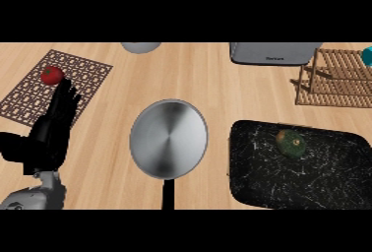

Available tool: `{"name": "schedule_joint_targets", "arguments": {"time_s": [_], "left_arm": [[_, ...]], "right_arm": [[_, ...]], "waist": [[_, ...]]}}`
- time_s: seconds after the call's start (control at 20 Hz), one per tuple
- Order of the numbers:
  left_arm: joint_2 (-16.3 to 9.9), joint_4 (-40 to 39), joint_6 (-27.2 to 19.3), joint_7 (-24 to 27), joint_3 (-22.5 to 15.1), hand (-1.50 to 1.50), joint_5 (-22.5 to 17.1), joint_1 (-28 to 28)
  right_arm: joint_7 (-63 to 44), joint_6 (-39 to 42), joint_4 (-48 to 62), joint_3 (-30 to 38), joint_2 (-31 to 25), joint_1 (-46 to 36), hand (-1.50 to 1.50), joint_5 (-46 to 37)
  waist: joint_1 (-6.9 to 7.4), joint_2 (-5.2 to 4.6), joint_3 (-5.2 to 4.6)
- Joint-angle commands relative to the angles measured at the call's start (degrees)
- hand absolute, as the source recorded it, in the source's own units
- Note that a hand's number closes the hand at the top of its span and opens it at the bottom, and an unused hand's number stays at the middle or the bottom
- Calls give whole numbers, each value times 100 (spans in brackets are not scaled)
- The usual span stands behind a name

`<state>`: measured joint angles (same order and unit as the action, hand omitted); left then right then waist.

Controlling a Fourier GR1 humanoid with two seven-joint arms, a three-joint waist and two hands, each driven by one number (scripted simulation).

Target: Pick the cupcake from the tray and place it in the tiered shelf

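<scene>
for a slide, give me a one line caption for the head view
Left hand rests open at the counter's left edge while the cupcake sits on the black tray, wooden tiered shelf beyond.

Running off the right edge: tiered shelf [340, 78], black tray [305, 170], teal object [367, 56]. Getting clipped at the top: grey bowl [141, 47], grey appliance [274, 52]. Hiding part of the red tomato [51, 75]: left robot hand [52, 128].

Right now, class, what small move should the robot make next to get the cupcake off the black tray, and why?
Probably bring the right hand into view over the black marbled tray. The green-brown cupcake sits there untouched, only the open left hand shows, resting far left, and the wooden tiered shelf stands just beyond the tray.
</scene>
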<state>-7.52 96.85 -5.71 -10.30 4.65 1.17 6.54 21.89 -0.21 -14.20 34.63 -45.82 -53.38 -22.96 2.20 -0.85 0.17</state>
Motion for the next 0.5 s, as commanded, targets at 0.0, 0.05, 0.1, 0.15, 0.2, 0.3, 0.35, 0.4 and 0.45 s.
{"name": "schedule_joint_targets", "arguments": {"time_s": [0.0,0.05,0.1,0.15,0.2,0.3,0.35,0.4,0.45], "left_arm": [[14,-231,-34,6,42,0,23,118],[121,266,-60,-24,-231,0,180,-254],[97,114,-34,-58,-75,0,16,-82],[-28,-57,40,27,36,0,-4,32],[40,156,-90,42,32,0,63,-164],[30,82,-57,-30,3,0,68,-136],[14,-114,4,139,67,0,9,-90],[158,95,-180,-52,-103,0,160,-44],[109,22,-47,281,-46,0,102,-310]], "right_arm": [[-170,448,-19,254,-378,-323,-150,326],[76,81,90,322,-250,-48,-150,352],[-150,165,71,437,-507,-142,-150,460],[-133,-109,47,431,-422,-112,-150,451],[-444,59,22,472,-624,-197,-150,523],[-445,97,166,729,-1004,57,-150,709],[-595,200,159,684,-1099,2,-150,697],[-823,317,279,772,-1399,82,-150,743],[-807,301,318,783,-1530,174,-150,732]], "waist": [[-73,21,-7],[1,12,0],[-40,17,-3],[-48,13,-5],[-75,42,-9],[-89,24,-2],[-94,23,-6],[-102,21,0],[-44,0,1]]}}
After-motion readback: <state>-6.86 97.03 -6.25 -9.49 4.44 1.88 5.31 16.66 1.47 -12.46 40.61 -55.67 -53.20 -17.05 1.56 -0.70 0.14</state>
